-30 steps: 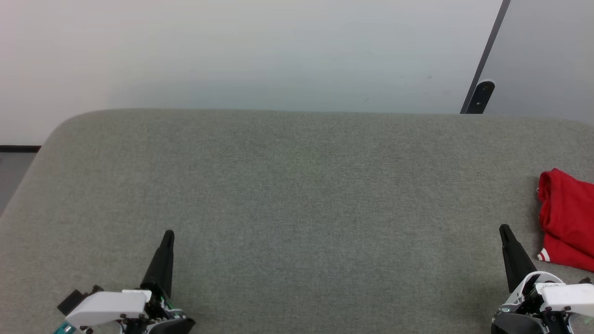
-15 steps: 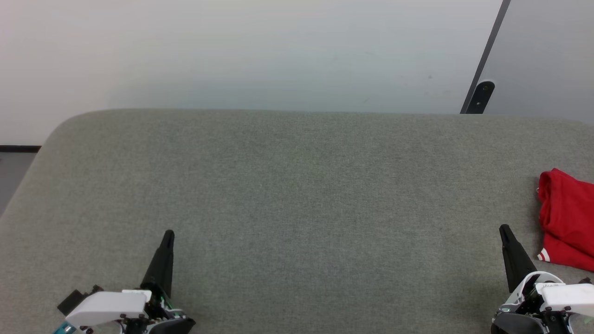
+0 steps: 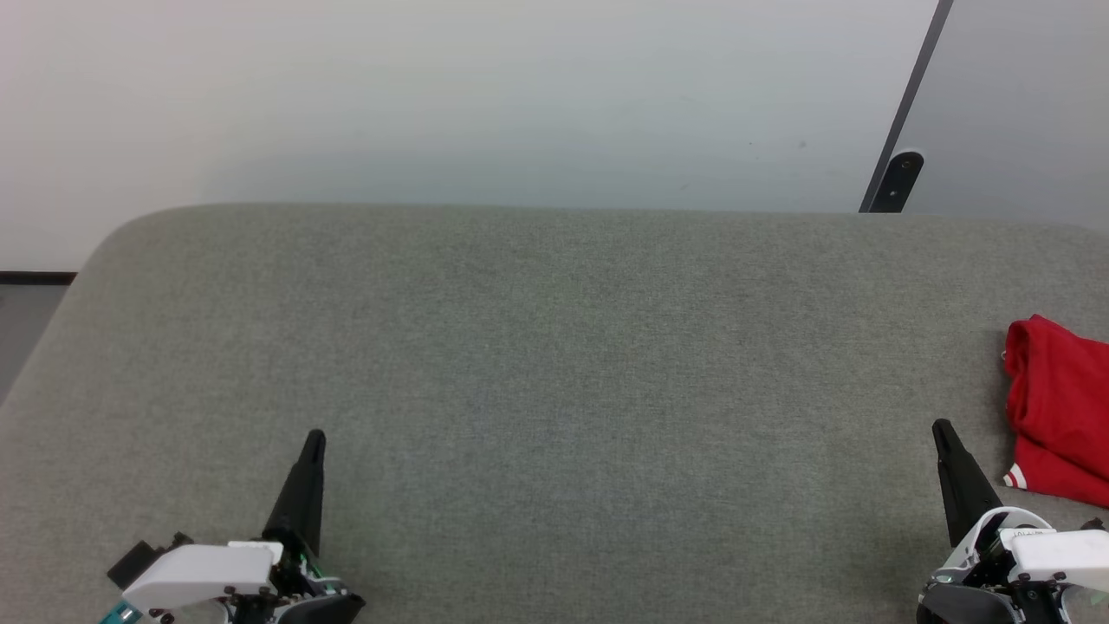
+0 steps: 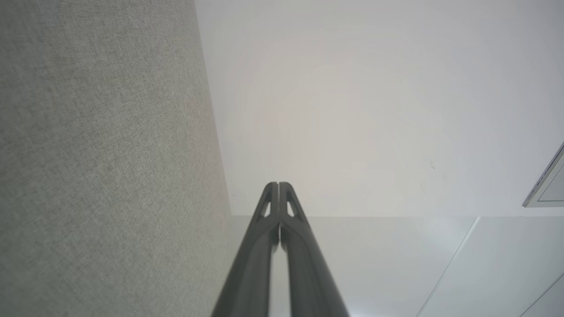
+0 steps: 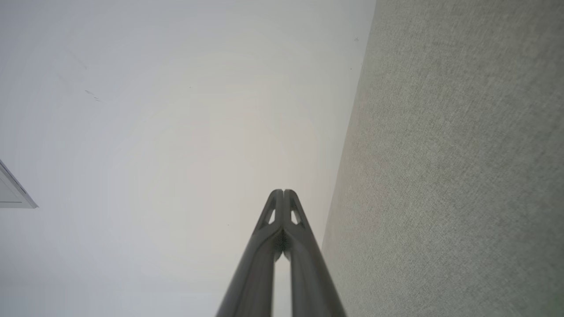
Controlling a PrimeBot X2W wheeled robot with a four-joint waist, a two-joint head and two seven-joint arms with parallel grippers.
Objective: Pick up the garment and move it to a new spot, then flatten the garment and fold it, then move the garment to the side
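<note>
Idling: left fingers (image 3: 299, 503) well left of garment (image 3: 1061, 407), right fingers (image 3: 962, 485) just beside it, both pairs together, empty. Garment folded on worktop (image 3: 554, 347), likely already set aside.

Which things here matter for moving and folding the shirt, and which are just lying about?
For the job: red garment, lying at the right end of the grey padded surface it gets folded on.

Just there: pale wall; grey panel; dark fitting at the panel's edge.

Your right tool (image 5: 282, 192), fingers pressed together, rises from bottom centre; grey fabric counter (image 5: 462, 176) at right, pale wall (image 5: 154, 132) at left.
</note>
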